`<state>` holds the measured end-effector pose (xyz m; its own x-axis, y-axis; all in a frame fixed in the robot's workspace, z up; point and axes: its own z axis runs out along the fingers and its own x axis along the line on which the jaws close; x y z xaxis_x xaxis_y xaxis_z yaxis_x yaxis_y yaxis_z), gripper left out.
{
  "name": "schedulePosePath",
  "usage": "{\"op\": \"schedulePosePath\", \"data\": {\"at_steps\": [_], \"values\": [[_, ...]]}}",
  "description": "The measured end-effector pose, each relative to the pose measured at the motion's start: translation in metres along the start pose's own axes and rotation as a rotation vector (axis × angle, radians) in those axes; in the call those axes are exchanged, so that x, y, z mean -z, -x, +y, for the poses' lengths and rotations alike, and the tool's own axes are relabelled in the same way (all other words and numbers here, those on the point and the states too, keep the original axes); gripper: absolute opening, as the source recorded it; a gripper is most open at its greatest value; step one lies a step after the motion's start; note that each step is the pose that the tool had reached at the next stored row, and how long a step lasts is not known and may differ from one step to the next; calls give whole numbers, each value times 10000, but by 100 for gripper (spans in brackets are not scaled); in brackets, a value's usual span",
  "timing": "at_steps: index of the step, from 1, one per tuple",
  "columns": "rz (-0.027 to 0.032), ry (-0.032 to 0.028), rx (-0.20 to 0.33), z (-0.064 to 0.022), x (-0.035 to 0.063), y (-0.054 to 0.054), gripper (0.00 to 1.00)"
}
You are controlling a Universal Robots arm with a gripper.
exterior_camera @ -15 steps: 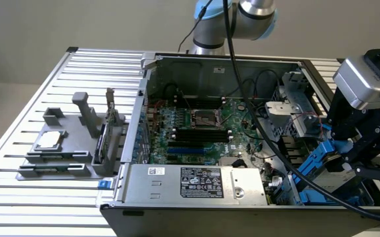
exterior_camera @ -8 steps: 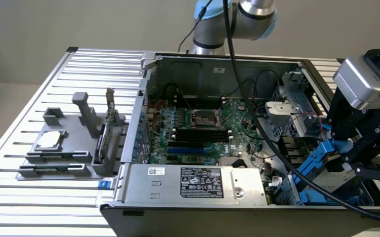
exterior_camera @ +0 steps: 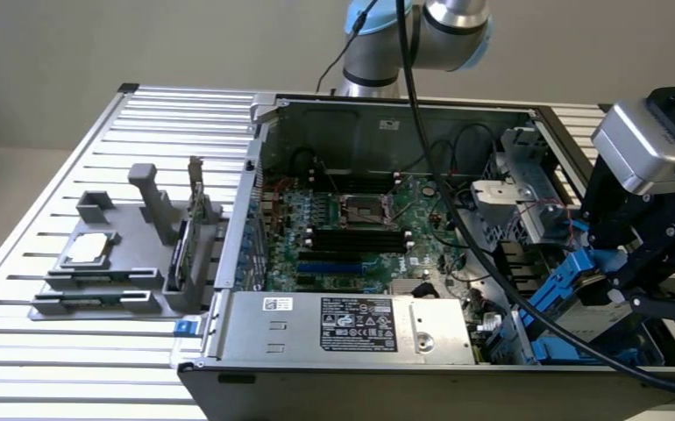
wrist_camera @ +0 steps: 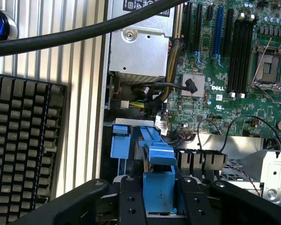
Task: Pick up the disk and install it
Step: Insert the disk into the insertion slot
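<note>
Entry: flat silver-grey metal disk in blue plastic carrier rails [exterior_camera: 565,289], at four o'clock from the green motherboard [exterior_camera: 337,228] in the exterior view. Risk, we judge: rails entering askew could jam, and the thick black cable [exterior_camera: 413,88] trailing beside them could snag. We record the black claw [wrist_camera: 159,180] clamped on the disk, one finger on each side.

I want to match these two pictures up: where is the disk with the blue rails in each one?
Exterior view: the disk is low on the exterior view's right, at the open case's edge.
Wrist view: the disk is clamped between the gripper's black fingers.
Shared landmark: the silver power supply box.
</note>
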<state>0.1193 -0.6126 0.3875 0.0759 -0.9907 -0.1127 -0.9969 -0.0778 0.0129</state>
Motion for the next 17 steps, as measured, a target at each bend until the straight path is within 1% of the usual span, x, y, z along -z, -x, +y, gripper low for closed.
{"op": "schedulePosePath", "data": {"at_steps": [17], "values": [[1, 0, 0, 0, 0, 0, 32]]}}
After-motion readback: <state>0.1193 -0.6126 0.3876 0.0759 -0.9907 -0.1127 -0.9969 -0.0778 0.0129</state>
